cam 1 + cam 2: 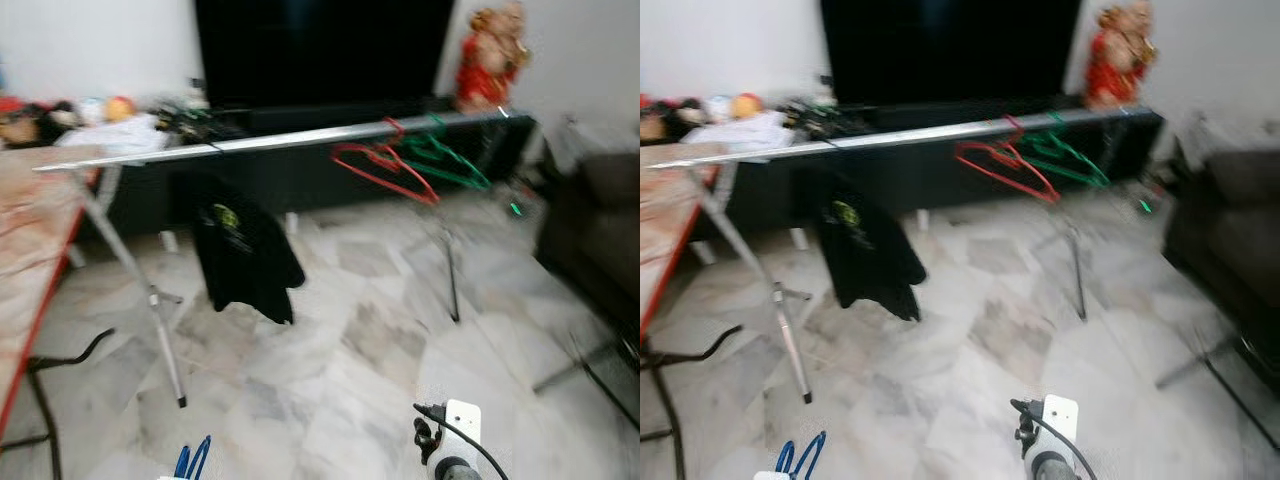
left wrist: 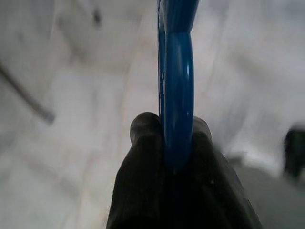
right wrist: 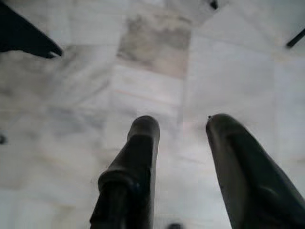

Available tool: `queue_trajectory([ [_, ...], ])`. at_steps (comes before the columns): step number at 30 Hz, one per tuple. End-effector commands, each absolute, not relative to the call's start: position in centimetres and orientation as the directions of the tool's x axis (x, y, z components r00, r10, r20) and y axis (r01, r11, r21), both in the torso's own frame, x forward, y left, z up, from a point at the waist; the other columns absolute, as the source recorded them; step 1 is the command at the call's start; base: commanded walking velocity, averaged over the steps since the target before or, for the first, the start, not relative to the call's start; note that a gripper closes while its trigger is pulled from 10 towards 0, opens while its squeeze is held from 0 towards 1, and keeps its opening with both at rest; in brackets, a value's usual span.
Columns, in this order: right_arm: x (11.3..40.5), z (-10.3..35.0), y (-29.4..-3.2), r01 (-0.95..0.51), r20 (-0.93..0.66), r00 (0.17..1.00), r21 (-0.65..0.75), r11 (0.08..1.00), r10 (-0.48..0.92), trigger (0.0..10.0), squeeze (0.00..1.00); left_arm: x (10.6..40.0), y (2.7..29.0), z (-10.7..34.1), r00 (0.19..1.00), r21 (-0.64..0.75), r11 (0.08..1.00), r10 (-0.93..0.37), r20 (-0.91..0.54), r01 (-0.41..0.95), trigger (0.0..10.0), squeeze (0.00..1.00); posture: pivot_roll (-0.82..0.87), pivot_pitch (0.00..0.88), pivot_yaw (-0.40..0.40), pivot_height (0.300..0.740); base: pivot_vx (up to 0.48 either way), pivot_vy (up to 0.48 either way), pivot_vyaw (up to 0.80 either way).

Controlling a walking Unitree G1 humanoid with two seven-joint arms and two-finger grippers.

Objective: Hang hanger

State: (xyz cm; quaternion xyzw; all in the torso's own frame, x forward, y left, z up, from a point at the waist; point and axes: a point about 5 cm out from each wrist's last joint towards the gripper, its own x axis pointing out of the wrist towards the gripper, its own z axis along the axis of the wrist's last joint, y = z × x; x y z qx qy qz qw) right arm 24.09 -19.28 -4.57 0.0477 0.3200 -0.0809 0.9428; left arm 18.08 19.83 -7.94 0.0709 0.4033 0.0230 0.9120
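A silver clothes rail (image 1: 290, 138) runs across the room on thin legs. A red hanger (image 1: 385, 168) and a green hanger (image 1: 445, 160) hang near its right end, and a black T-shirt (image 1: 243, 250) hangs near its middle. A blue hanger (image 2: 177, 71) is pinched in my left gripper (image 2: 169, 143), which is shut on it; its blue loops (image 1: 192, 458) show low at the bottom edge of the head views. My right gripper (image 3: 181, 126) hangs open over the marble floor, its wrist (image 1: 450, 440) low at the bottom right.
A black TV cabinet (image 1: 330, 150) stands behind the rail, with a red figurine (image 1: 490, 55) on its right end. A patterned board (image 1: 30, 240) with a red edge lies at the left. A dark sofa (image 1: 600, 230) stands at the right. Black cable (image 1: 60, 360) lies on the floor.
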Motion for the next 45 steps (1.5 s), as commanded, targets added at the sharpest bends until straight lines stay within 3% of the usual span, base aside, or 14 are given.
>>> queue_trajectory([
  [1, 26.1, -3.1, -17.3, 0.024, -0.545, 0.838, -0.015, 1.0, -0.028, 10.0, 0.0, 16.7, 20.8, -8.4, 0.657, 0.191, 0.98, 0.108, -0.746, 0.055, 10.0, 0.0, 0.09, 0.026, 0.049, 0.74, 0.0, 0.0, 0.0],
  [5, 27.5, -1.6, -16.6, -0.209, -0.477, 0.869, -0.118, 0.971, 0.129, 10.0, 0.0, 17.4, 20.3, -8.0, 0.685, 0.222, 0.953, 0.021, -0.728, 0.207, 10.0, 0.0, 0.08, 0.026, 0.05, 0.74, 0.0, 0.0, 0.0],
  [8, 29.0, 0.4, -16.5, -0.427, -0.424, 0.851, -0.216, 0.878, 0.31, 10.0, 0.0, 25.5, 20.6, -2.7, 0.775, 0.309, 0.847, -0.174, -0.607, 0.432, 10.0, 0.0, 0.08, 0.027, 0.049, 0.74, 0.0, 0.0, 0.0],
  [11, 29.4, 1.1, -16.6, -0.484, -0.41, 0.834, -0.225, 0.846, 0.369, 10.0, 0.0, 26.6, 20.3, -1.7, 0.763, 0.35, 0.779, -0.239, -0.601, 0.52, 10.0, 0.0, 0.07, 0.025, 0.051, 0.74, 0.0, 0.0, 0.0],
  [16, 29.5, 2.8, -16.1, -0.74, -0.408, 0.665, -0.248, 0.625, 0.626, 10.0, 0.0, 28.4, 19.7, 0.6, 0.723, 0.405, 0.637, -0.377, -0.579, 0.656, 10.0, 0.0, 0.07, 0.024, 0.052, 0.74, 0.0, 0.0, 0.0],
  [20, 28.9, 4.0, -15.5, -0.897, -0.387, 0.433, -0.092, 0.433, 0.814, 10.0, 0.0, 28.0, 18.8, 1.4, 0.455, 0.322, 0.326, -0.548, -0.702, 0.889, 10.0, 0.0, 0.07, 0.023, 0.046, 0.74, 0.0, 0.0, 0.0],
  [26, 27.4, 3.9, -15.6, -0.989, -0.466, 0.116, 0.028, 0.146, 0.877, 10.0, 0.0, 27.7, 19.0, 2.5, 0.258, 0.259, 0.081, -0.563, -0.785, 0.963, 10.0, 0.0, 0.07, 0.018, 0.041, 0.74, 0.0, 0.0, 0.0],
  [32, 26.4, 3.8, -14.9, -0.985, -0.424, -0.068, 0.175, 0.008, 0.903, 10.0, 0.0, 28.0, 18.0, 4.0, 0.197, 0.249, 0.002, -0.616, -0.762, 0.969, 10.0, 0.0, 0.08, 0.011, 0.029, 0.74, 0.0, 0.0, 0.0],
  [37, 26.9, 3.8, -13.8, -0.994, -0.44, -0.038, 0.113, 0.014, 0.897, 10.0, 0.0, 27.8, 17.5, 5.0, 0.128, 0.209, -0.061, -0.618, -0.776, 0.976, 10.0, 0.0, 0.09, 0.007, 0.02, 0.74, 0.0, 0.0, 0.0],
  [38, 27.0, 3.9, -13.6, -0.993, -0.433, -0.042, 0.121, 0.012, 0.9, 10.0, 0.25, 27.8, 17.4, 5.3, 0.115, 0.2, -0.069, -0.62, -0.776, 0.977, 10.0, 0.0, 0.09, 0.007, 0.019, 0.74, 0.0, 0.0, 0.0],
  [39, 27.0, 4.1, -13.3, -0.992, -0.42, -0.074, 0.125, -0.023, 0.904, 10.0, 0.95, 27.8, 17.1, 5.9, 0.094, 0.184, -0.078, -0.633, -0.768, 0.98, 10.0, 0.0, 0.09, 0.005, 0.017, 0.74, 0.0, 0.0, 0.0],
  [41, 27.0, 4.3, -13.0, -0.992, -0.419, -0.096, 0.118, -0.051, 0.903, 10.0, 1.0, 27.7, 16.6, 6.4, 0.073, 0.175, -0.095, -0.644, -0.761, 0.98, 10.0, 0.0, 0.09, 0.005, 0.014, 0.74, 0.0, 0.0, 0.0],
  [44, 27.2, 4.4, -12.6, -0.995, -0.427, -0.083, 0.087, -0.05, 0.901, 10.0, 0.9, 27.6, 16.1, 6.9, 0.059, 0.171, -0.109, -0.655, -0.753, 0.979, 10.0, 0.0, 0.09, 0.005, 0.012, 0.74, 0.0, 0.0, 0.0],
  [45, 27.2, 4.4, -12.5, -0.995, -0.424, -0.084, 0.089, -0.051, 0.902, 10.0, 0.55, 27.5, 15.9, 7.1, 0.052, 0.169, -0.114, -0.659, -0.75, 0.979, 10.0, 0.0, 0.09, 0.005, 0.012, 0.74, 0.0, 0.0, 0.0],
])
